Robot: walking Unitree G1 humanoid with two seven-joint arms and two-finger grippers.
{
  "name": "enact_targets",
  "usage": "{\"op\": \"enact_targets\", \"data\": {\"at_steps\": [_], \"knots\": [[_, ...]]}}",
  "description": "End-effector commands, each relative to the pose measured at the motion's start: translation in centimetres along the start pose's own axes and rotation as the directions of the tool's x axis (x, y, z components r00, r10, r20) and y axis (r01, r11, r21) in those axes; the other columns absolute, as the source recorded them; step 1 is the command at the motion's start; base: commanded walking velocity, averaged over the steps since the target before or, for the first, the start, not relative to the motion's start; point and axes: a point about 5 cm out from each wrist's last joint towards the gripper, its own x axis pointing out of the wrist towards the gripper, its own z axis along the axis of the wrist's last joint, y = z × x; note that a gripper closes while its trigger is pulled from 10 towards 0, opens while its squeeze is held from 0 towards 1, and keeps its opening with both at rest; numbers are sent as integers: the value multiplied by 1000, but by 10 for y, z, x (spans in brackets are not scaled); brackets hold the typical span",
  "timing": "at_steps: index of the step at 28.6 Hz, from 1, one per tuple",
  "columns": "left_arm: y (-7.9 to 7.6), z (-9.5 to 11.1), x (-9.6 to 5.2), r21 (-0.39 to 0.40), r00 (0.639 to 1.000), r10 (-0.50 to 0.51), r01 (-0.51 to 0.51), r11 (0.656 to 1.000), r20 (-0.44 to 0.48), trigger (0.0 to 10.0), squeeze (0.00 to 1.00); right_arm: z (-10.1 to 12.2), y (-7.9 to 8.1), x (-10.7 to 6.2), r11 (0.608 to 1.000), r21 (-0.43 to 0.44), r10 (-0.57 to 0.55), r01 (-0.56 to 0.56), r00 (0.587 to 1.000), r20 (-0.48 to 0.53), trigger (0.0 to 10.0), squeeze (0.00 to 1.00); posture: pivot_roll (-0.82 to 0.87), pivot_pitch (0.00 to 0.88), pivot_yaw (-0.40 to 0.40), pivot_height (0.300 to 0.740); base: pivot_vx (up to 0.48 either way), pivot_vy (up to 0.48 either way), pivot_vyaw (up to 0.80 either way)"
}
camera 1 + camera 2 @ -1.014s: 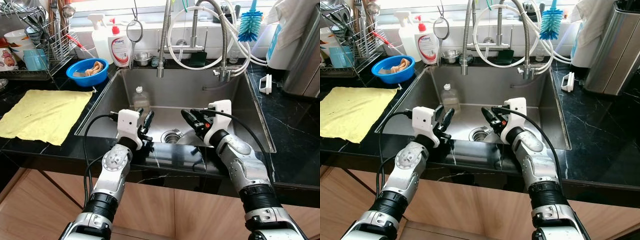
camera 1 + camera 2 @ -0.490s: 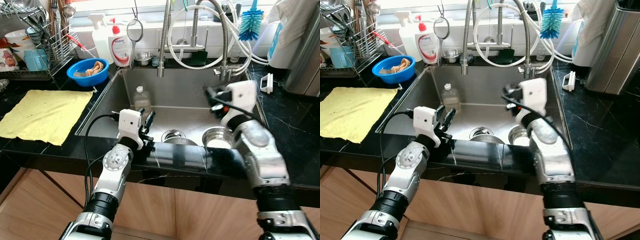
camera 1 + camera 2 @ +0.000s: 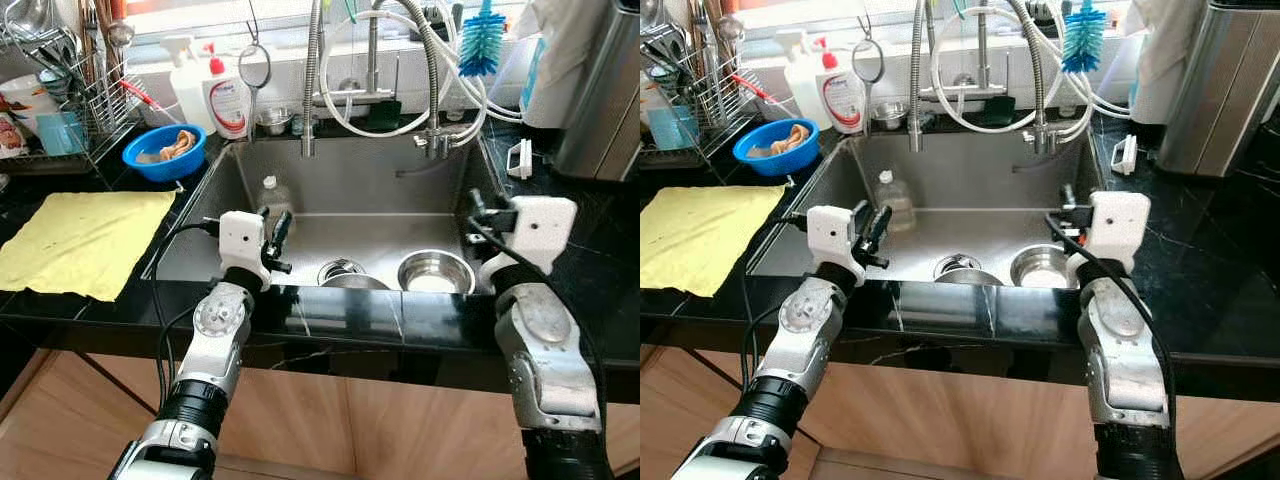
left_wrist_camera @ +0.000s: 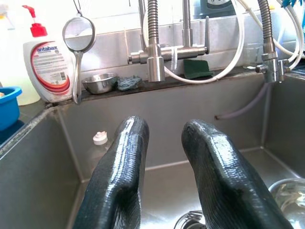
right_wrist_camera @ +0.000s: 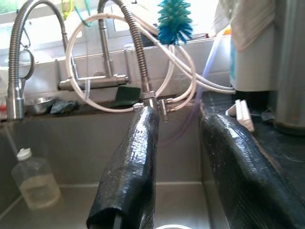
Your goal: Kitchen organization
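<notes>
The left gripper [image 3: 277,240] hangs over the front left part of the deep stainless steel sink [image 3: 340,180], its two black fingers [image 4: 121,171] spread with a plain gap between them and nothing held. The right gripper [image 5: 186,167] sits at the sink's front right corner, just above the rim, its fingers likewise spread and empty. Below and between the two, on the sink floor, a round stainless steel bowl [image 3: 435,271] lies upright just right of the metal drain strainer [image 3: 341,271], apart from both grippers. A small clear plastic bottle with a white cap [image 3: 268,194] stands against the sink's left wall, behind the left gripper. The middle and back of the sink floor are open room. Coiled steel spring faucets [image 3: 312,80] with looping white hoses [image 3: 400,110] overhang the sink's back edge. On the black stone surface [image 3: 330,310] left of the sink lie a yellow cloth [image 3: 80,240] and a blue plastic bowl [image 3: 163,152]; behind the sink's left corner stands a white soap pump bottle with a red top [image 3: 228,95].
</notes>
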Motion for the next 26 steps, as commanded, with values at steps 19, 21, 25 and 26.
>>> {"op": "enact_targets", "data": {"at_steps": [19, 21, 25, 26], "knots": [[11, 4, -3, -20, 992, 120, -119, 993, 43, 10000, 0, 22, 31, 11, 989, -46, 141, -138, 988, 61, 10000, 0, -244, 0, 80, 740, 0, 0, 0], [11, 4, -4, -20, 992, 122, -121, 992, 43, 10000, 0, 22, 32, 10, 988, -47, 147, -144, 987, 60, 10000, 0, -245, 0, 79, 740, 0, 0, 0], [11, 2, -6, -22, 991, 130, -129, 991, 38, 10000, 0, 21, 33, 9, 986, -48, 159, -157, 986, 54, 10000, 0, -248, 0, 81, 740, 0, 0, 0], [10, 1, -6, -19, 992, 120, -120, 993, 31, 10000, 0, 19, 33, 9, 987, -49, 153, -151, 987, 47, 10000, 0, -249, 0, 83, 740, 0, 0, 0]]}}
